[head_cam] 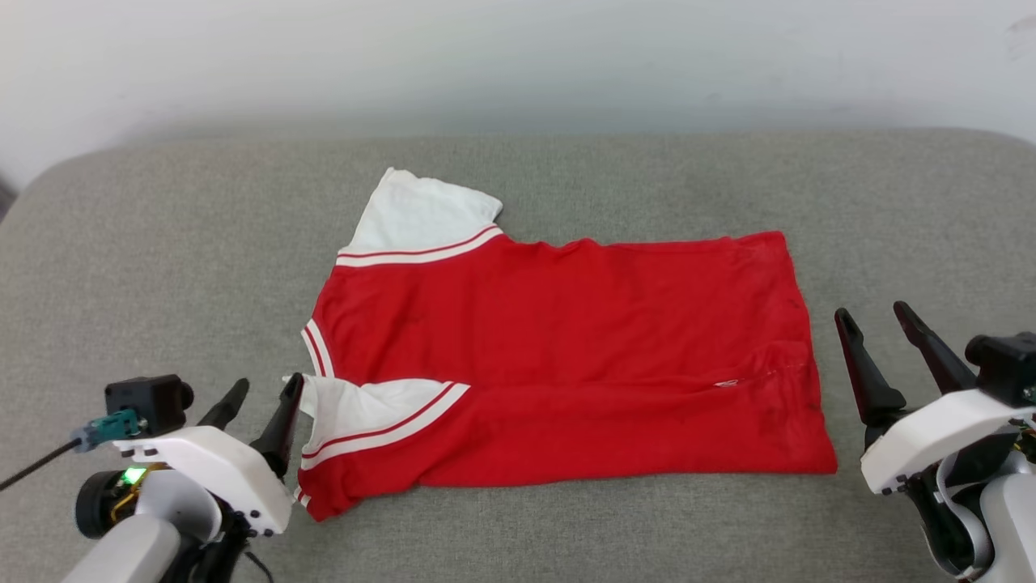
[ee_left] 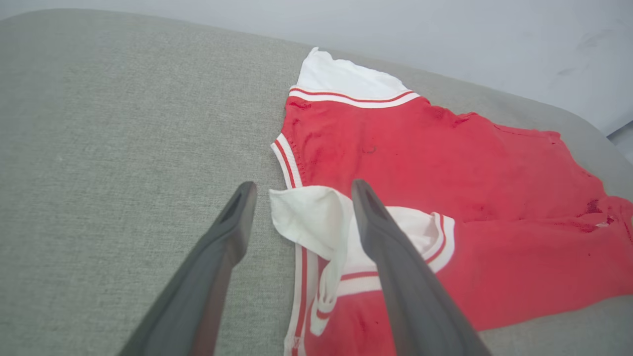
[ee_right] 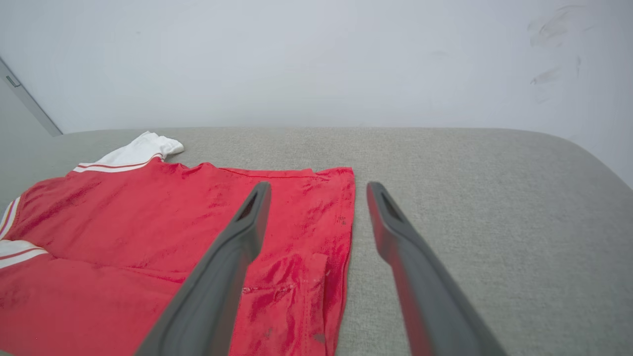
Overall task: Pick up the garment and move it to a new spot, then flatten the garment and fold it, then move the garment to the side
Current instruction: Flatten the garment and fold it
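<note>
Two hands occupy the near corners, both with fingers spread and nothing between them. The left hand (head_cam: 269, 380) sits at the garment's collar end. Its inner finger reaches the loose cuff of the near sleeve (head_cam: 364, 409), and the left wrist view shows that finger over the white cloth. Whether it touches the cloth cannot be told. The right hand (head_cam: 871, 312) stands just beside the hem end, apart from it in the head view.

The garment (head_cam: 566, 340) lies across the middle of the grey surface (head_cam: 162, 243), with its collar end to the robot's left and its hem to the right. It is bright red with white short sleeves, and red-and-white stripe trim runs along each sleeve seam. The near long edge is folded up over the body, leaving a crease line from the near sleeve to the hem. The near sleeve lies on top of this flap, its cuff crumpled and partly turned over. The red panel beyond is mostly flat, with light wrinkling toward the hem. The far sleeve (head_cam: 421, 214) lies spread out and angles away at the far left.

Bare cloth-covered surface surrounds the garment on every side. A pale wall (head_cam: 518, 57) rises behind the surface's rounded far edge.
</note>
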Controlling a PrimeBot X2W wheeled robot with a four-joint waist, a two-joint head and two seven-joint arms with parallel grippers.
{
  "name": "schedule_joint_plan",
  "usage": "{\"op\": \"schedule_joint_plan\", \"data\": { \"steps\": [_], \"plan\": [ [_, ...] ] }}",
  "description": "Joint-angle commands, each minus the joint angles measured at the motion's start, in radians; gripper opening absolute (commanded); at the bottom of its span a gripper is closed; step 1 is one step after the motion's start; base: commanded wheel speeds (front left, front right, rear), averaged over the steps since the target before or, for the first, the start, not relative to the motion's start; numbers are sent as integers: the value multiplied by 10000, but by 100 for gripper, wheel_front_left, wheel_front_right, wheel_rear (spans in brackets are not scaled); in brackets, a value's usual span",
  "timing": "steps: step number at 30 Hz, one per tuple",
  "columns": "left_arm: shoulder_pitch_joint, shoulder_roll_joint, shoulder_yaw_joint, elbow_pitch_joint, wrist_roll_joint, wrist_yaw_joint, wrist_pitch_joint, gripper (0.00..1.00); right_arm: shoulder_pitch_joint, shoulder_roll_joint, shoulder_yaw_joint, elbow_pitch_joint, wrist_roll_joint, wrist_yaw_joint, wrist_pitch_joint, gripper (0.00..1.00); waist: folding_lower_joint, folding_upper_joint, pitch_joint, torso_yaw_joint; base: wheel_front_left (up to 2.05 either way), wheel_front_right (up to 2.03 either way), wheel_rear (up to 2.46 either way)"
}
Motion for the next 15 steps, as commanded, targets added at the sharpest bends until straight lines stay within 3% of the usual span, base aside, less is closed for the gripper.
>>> {"op": "schedule_joint_plan", "data": {
  "steps": [1, 9, 15],
  "plan": [
    [242, 394, 64, -569, -39, 295, 349, 100, 357, 169, -268, -440, -295, -6, -181, 100, -1, -1, -383, -134, 0, 0, 0],
    [547, 2003, -239, -2719, -653, 943, 3281, 100, 1480, 1029, -1065, -2476, -1136, -6, 268, 100, -1, -1, -390, -489, 0, 0, 0],
    [883, 2454, -392, -2881, -1584, 1580, 5115, 100, 1932, 1486, -1167, -3855, -1506, -6, 570, 100, -1, -1, 228, -986, 0, 0, 0]
  ]
}}
